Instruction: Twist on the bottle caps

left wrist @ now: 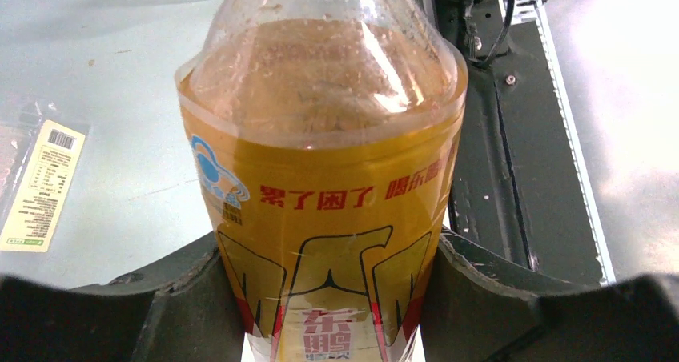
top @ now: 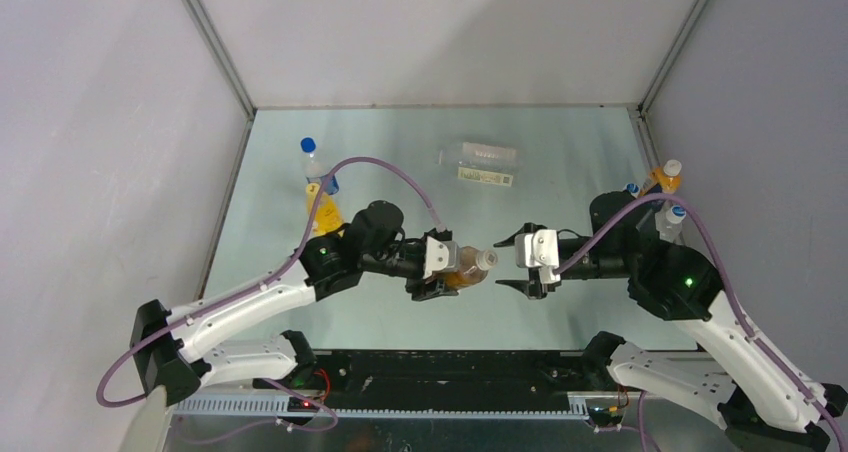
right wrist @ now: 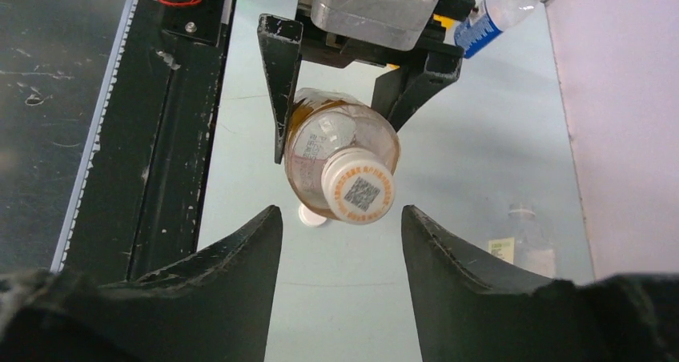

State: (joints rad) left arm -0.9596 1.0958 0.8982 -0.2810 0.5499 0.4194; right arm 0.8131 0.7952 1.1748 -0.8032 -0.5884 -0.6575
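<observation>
Pale-green table (top: 560, 132): grey panels (top: 100, 122) close the left, far and right sides; a black rail (top: 450, 382) runs along the near edge; bare surface lies open across the middle.
Left-edge bottles: two, upright by the left wall, a blue-capped water bottle (top: 312, 162) and an orange-drink bottle (top: 322, 212) just in front of it.
Left gripper (top: 452, 272): fingers clenched on the label of the brown-drink bottle (top: 470, 270), holding it on its side above the table.
Brown-drink bottle: one, neck pointing at the right arm (top: 700, 302).
Fitted cap (right wrist: 360, 190): white, on the brown-drink bottle's neck; how tightly, cannot tell.
Loose cap (right wrist: 311, 215): white, flat on the table under that neck, partly hidden by it.
Clear bottle (top: 480, 157): one, lying on its side toward the far edge, well apart from both grippers.
Right gripper (top: 512, 262): fingers spread, holding nothing, just short of the fitted cap.
Right-edge bottles (top: 670, 180): three tops show by the right wall, partly behind the right arm.
</observation>
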